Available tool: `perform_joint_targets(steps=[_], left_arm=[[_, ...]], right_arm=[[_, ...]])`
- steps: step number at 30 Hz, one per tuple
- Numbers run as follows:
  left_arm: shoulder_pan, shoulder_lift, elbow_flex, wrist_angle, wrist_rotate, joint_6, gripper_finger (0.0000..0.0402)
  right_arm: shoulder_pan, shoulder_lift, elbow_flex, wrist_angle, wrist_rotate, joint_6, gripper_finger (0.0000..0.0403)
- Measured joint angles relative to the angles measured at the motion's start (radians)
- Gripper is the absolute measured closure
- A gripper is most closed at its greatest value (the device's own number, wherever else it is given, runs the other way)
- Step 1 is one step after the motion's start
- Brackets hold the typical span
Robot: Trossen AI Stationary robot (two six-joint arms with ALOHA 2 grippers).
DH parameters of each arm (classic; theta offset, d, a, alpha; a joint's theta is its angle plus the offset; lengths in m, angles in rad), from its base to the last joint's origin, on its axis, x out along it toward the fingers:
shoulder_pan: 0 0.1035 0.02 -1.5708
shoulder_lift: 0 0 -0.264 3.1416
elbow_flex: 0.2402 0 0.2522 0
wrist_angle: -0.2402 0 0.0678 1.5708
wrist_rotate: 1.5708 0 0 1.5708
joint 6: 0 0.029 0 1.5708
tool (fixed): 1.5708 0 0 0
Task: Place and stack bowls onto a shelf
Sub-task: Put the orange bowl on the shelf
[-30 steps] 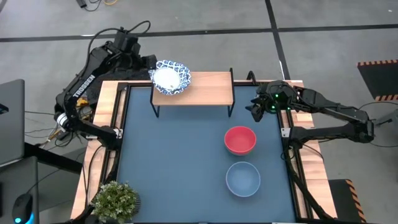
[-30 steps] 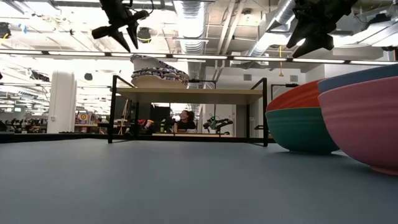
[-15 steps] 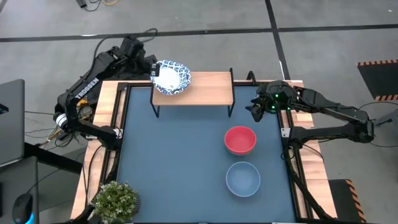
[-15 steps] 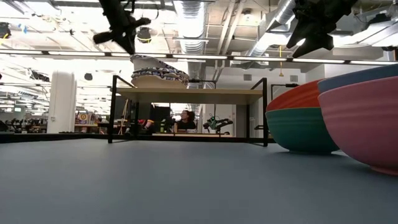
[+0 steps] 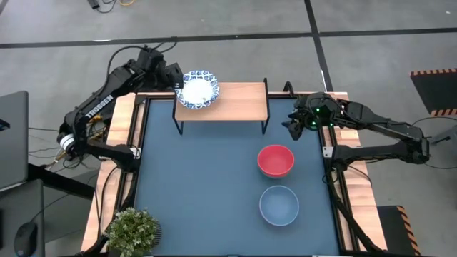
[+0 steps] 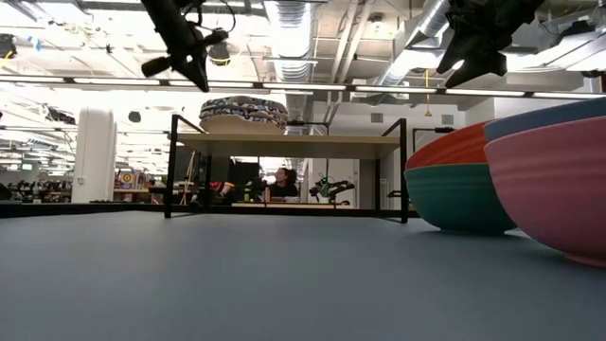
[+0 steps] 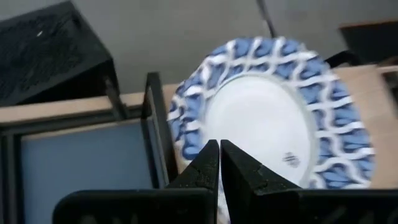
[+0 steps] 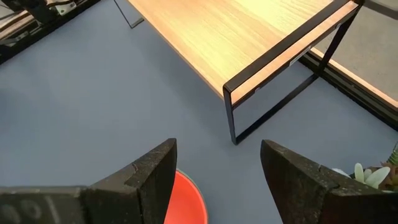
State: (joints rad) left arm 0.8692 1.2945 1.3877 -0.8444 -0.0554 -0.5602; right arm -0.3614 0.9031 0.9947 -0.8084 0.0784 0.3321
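A white bowl with a blue lattice rim (image 5: 198, 88) sits level on the left end of the wooden shelf (image 5: 232, 100); it also shows in the low view (image 6: 244, 112). My left gripper (image 7: 219, 152) is shut and hovers at that bowl's left rim (image 7: 186, 134), above and to its left in the low view (image 6: 194, 71). My right gripper (image 8: 217, 168) is open, held high off the shelf's right end (image 5: 294, 126). Below it, a red bowl (image 5: 275, 160) sits nested in a green one (image 6: 454, 194). A pale blue bowl (image 5: 278, 205) sits nested in a pink one (image 6: 559, 189). My left gripper points its shut fingertips (image 7: 211, 155) at the lattice bowl's left rim, slanting down from the table's far left. Whether they touch the rim I cannot tell; the low view suggests a small gap.
A potted plant (image 5: 132, 230) stands at the table's near left corner. The blue mat (image 5: 200, 178) lies open in front of the shelf. The shelf's black legs (image 8: 233, 118) stand close to the red bowl. People sit in the room behind the table (image 6: 279, 182).
The lattice bowl was tilted on the shelf's left end, with its left rim raised. It now lies level. My left arm has shifted slightly toward the shelf.
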Motion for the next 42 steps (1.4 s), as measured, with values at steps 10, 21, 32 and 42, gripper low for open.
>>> perform_joint_targets(steps=[10, 21, 32, 42], left_arm=[[-0.03, -0.119, 0.044, 0.102, 0.229, -0.008, 0.0401], [-0.168, -0.22, 0.045, 0.12, 0.177, -0.053, 0.0373], [-0.458, -0.133, 0.045, 0.423, 0.152, -0.03, 0.0371], [-0.751, 0.164, 0.045, 0.699, 0.004, 0.349, 0.0366]], right_arm=[[0.005, 0.112, -0.094, -0.103, 0.006, 0.056, 0.0143], [0.087, 0.306, -0.127, -0.159, -0.054, 0.203, 0.0143], [0.139, 0.259, -0.128, -0.173, -0.054, 0.276, 0.0143], [0.138, 0.076, -0.128, -0.209, -0.053, 0.35, 0.0143]])
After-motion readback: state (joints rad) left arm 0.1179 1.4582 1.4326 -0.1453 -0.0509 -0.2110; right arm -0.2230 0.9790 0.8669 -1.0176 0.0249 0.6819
